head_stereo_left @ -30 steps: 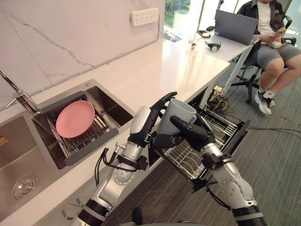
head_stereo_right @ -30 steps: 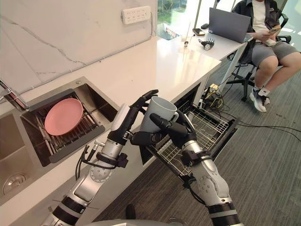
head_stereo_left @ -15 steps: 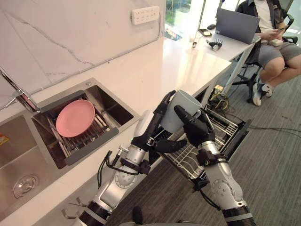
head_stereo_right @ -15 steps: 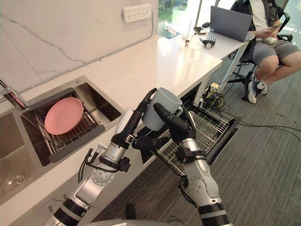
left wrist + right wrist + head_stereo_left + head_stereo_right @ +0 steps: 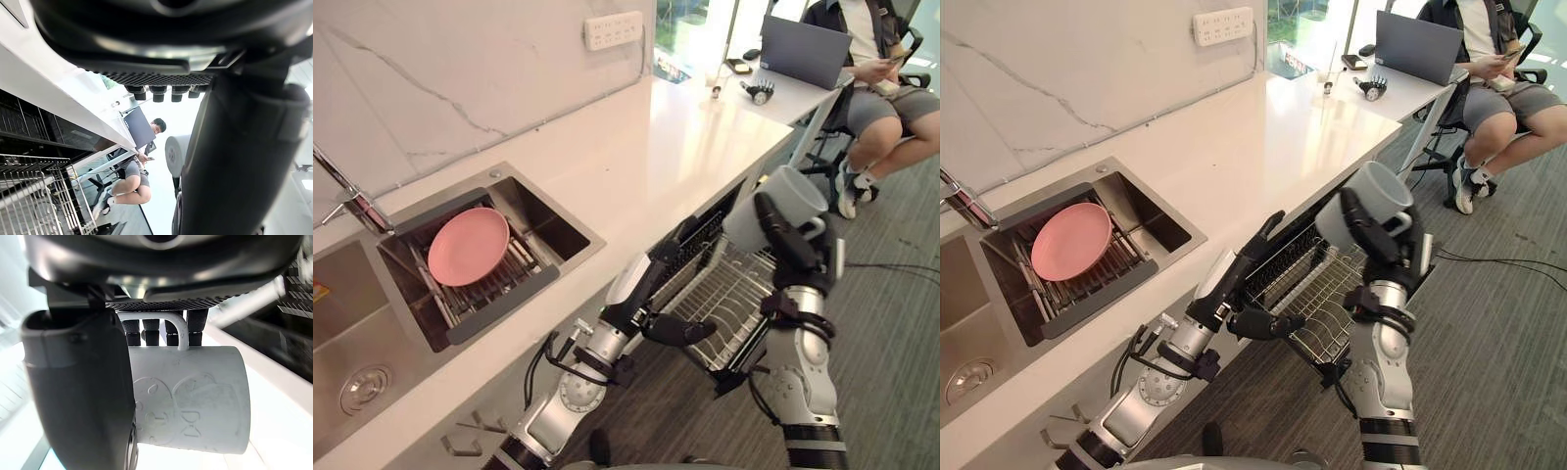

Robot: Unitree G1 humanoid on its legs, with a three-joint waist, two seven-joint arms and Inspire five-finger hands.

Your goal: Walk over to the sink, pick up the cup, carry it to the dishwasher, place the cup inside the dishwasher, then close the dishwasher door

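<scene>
Currently the cup (image 5: 195, 396) sits in the right hand (image 5: 803, 264), raised over the pulled-out dishwasher rack (image 5: 724, 304), with fingers (image 5: 151, 325) and thumb clamped round its body by the handle. Probably glazed ceramic: stiff, smooth, liable to chip on wire, so a body grip suits. Left hand (image 5: 646, 299) hangs with fingers apart under the bench (image 5: 636, 147) edge. Carpeted floor; a person sits well beyond.

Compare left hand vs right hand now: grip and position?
Grip: the left hand is open, fingers straight, holding nothing; the right hand is curled round the cup.
Position: the left hand sits low by the counter edge, at the inner end of the dishwasher rack; the right hand is raised above the rack's outer end.
Both are dark and over the pulled-out rack.
</scene>
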